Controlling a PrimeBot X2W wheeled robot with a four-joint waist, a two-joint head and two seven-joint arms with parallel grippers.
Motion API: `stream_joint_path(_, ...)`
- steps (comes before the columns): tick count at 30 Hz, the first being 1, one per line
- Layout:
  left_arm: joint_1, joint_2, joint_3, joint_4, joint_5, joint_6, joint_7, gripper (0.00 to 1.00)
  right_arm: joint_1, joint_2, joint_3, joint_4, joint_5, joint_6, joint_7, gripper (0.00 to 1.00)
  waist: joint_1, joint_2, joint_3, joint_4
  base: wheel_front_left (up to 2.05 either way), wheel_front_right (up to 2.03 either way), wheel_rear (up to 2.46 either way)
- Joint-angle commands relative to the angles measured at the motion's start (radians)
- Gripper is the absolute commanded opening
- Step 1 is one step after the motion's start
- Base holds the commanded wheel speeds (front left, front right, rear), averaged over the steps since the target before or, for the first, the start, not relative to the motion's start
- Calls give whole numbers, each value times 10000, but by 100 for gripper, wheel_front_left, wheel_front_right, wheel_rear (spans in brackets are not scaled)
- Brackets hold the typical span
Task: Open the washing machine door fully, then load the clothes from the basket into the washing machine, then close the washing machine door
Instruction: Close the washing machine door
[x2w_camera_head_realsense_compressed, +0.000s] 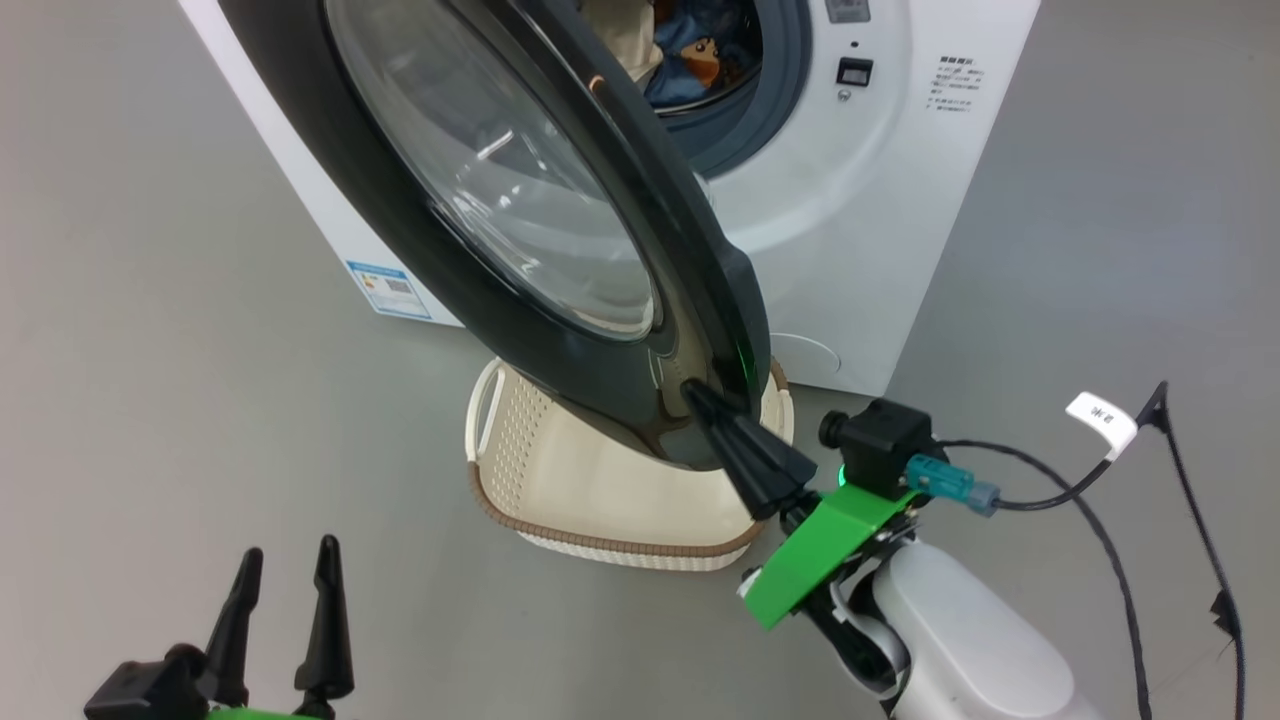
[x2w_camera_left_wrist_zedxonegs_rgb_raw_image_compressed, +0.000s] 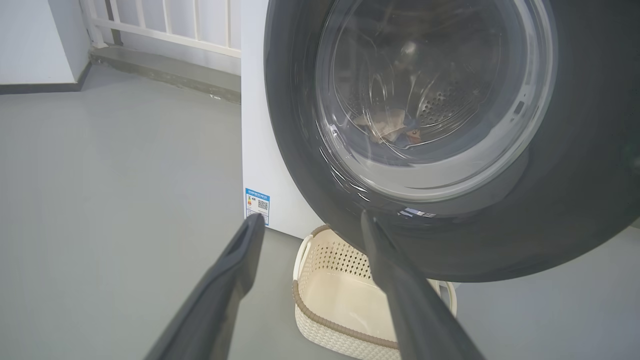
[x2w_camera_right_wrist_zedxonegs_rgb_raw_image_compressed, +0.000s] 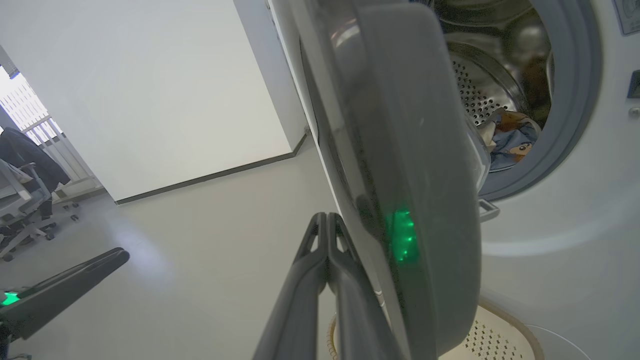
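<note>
**Door half swung, clothes in the drum**

The washing machine (x2w_camera_head_realsense_compressed: 850, 250) is a white box with a rounded front panel and a small blue label (x2w_camera_head_realsense_compressed: 392, 290) at its lower corner. The washing machine door (x2w_camera_head_realsense_compressed: 520, 200) stands partly open, swung out from the machine's front at an angle. Its wide rim is glossy black, and the clear glass bowl at its centre bulges and catches streaks of light. A green glow reflects off its outer edge.

Inside the machine's mouth, past the grey-blue gasket (x2w_camera_head_realsense_compressed: 790, 70), the clothes (x2w_camera_head_realsense_compressed: 690, 55) lie in the perforated steel drum (x2w_camera_right_wrist_zedxonegs_rgb_raw_image_compressed: 480, 90). A blue piece with an orange cartoon print is bunched next to a cream one.

The basket (x2w_camera_head_realsense_compressed: 600, 545) sits on the floor (x2w_camera_head_realsense_compressed: 150, 350) just in front of the machine, under the door's lower edge. It is cream with perforated sides and a brown woven-look rim, and its pale bottom shows.

The right gripper (x2w_camera_head_realsense_compressed: 692, 392) has its two dark fingers pressed together. Their tips are against the door's lower free edge, on the side facing away from the machine.

The left gripper (x2w_camera_head_realsense_compressed: 289, 550) hangs above the floor well out in front of the machine, on the label's side. Its fingers are spread wide apart and it is clear of the door and the basket.
</note>
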Motion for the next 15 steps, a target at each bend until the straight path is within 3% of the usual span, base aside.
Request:
stream_joint_path(1,-435,99,337,-192,-47,-16,-65,100,-261,225,-2,-218,-113,16,-48,0,0,0,113,54,0,0,0)
stream_joint_path(15,-1046,11,96,-285,-102,-16,-65,100,-1032,-31,-1481,-272,-512,16,-48,0,0,0,944,287,0,0,0)
